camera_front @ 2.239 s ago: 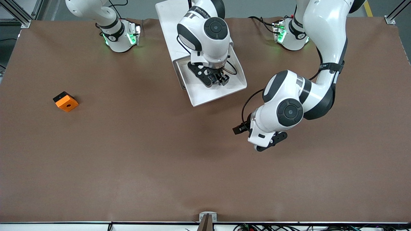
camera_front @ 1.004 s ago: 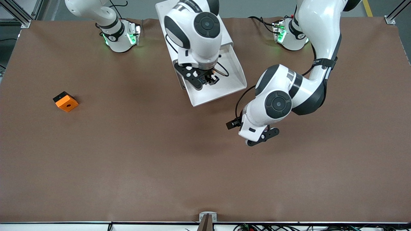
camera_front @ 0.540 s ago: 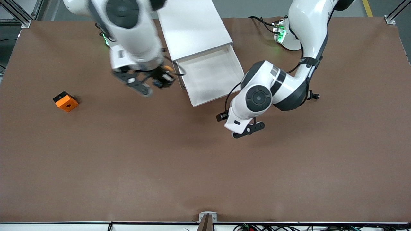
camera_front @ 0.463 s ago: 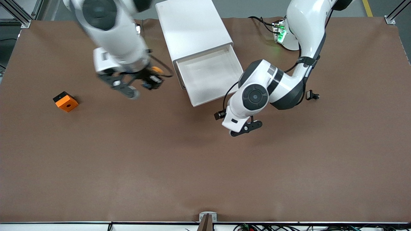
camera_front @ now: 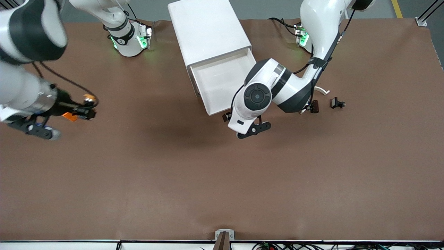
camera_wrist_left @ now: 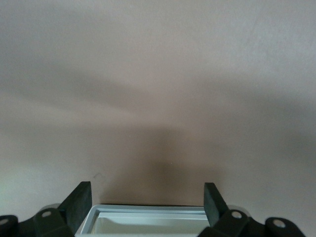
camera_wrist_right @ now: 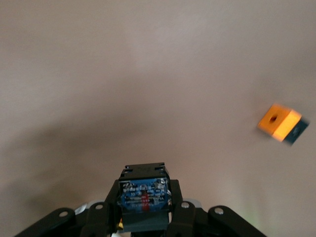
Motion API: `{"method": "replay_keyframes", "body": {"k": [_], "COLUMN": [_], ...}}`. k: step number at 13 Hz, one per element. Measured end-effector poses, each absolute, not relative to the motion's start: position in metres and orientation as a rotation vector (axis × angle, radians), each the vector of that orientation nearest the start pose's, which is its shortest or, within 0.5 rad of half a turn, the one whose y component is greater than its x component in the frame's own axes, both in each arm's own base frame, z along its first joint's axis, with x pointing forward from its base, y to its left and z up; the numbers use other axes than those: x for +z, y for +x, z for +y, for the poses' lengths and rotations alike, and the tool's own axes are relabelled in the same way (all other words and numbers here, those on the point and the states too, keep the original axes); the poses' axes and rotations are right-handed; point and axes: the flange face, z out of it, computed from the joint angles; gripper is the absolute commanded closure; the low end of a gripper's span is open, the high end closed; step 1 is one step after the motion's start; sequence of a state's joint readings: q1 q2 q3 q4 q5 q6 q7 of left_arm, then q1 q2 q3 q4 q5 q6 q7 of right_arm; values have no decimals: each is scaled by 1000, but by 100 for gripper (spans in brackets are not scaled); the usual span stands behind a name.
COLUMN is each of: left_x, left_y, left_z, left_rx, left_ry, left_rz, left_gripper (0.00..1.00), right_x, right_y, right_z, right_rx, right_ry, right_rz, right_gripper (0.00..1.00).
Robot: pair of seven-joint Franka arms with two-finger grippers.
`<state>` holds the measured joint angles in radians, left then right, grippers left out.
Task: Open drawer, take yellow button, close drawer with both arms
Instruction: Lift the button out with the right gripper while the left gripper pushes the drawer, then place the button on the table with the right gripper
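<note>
The drawer (camera_front: 222,78) stands pulled out of the white cabinet (camera_front: 208,31), its tray bare. My right gripper (camera_front: 83,108) is over the table at the right arm's end, above the orange block. It is shut on the button (camera_front: 89,99). In the right wrist view the button (camera_wrist_right: 144,193) shows a blue face on a black body, clamped in the right gripper (camera_wrist_right: 144,210). My left gripper (camera_front: 227,116) hangs at the drawer's front edge. In the left wrist view the left gripper (camera_wrist_left: 148,200) is open, its fingers (camera_wrist_left: 81,202) standing either side of the drawer's front rim (camera_wrist_left: 148,211).
An orange block with a dark hole (camera_wrist_right: 279,122) lies on the brown table, partly hidden under my right hand (camera_front: 70,116). Two small black clips (camera_front: 336,103) and a white arc (camera_front: 323,91) lie toward the left arm's end, beside the left arm's elbow.
My right arm lifted the button out of the drawer and swung it across to above the orange block. My left arm moved in toward the drawer's front, its gripper still open.
</note>
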<state>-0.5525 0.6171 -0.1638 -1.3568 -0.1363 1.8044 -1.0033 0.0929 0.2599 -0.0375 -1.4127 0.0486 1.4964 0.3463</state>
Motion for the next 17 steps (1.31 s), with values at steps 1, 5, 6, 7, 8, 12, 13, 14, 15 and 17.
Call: {"method": "replay_keyframes", "body": {"k": [1, 5, 6, 7, 8, 12, 13, 14, 15, 17], "left_x": [353, 352, 352, 352, 352, 353, 352, 352, 353, 354], "left_y": [533, 519, 516, 512, 507, 483, 476, 470, 464, 451], "left_z": [-460, -474, -477, -481, -485, -506, -511, -516, -521, -531], "left_rx": [440, 442, 444, 450, 458, 501, 512, 523, 531, 549], "left_ry": [-3081, -3068, -3066, -3065, -3063, -3047, -3044, -3041, -3038, -3032], "left_rz": [-553, -564, -561, -553, -552, -573, -572, -573, -576, -578], "left_gripper": [0, 0, 0, 0, 0, 0, 0, 0, 0, 0], "right_x": [524, 452, 431, 411, 391, 311, 295, 282, 269, 245], "right_y": [622, 624, 621, 619, 617, 609, 609, 610, 611, 612], "right_z": [13, -56, -62, -66, -69, -83, -90, -96, -103, -113], "right_rx": [264, 187, 170, 143, 103, -5, -12, -22, -33, -61], "right_ry": [-3106, -3130, -3133, -3136, -3138, -3148, -3148, -3149, -3151, -3156], "right_rz": [427, 354, 356, 363, 367, 385, 388, 383, 371, 345], "right_gripper": [100, 100, 100, 100, 100, 100, 100, 100, 100, 100]}}
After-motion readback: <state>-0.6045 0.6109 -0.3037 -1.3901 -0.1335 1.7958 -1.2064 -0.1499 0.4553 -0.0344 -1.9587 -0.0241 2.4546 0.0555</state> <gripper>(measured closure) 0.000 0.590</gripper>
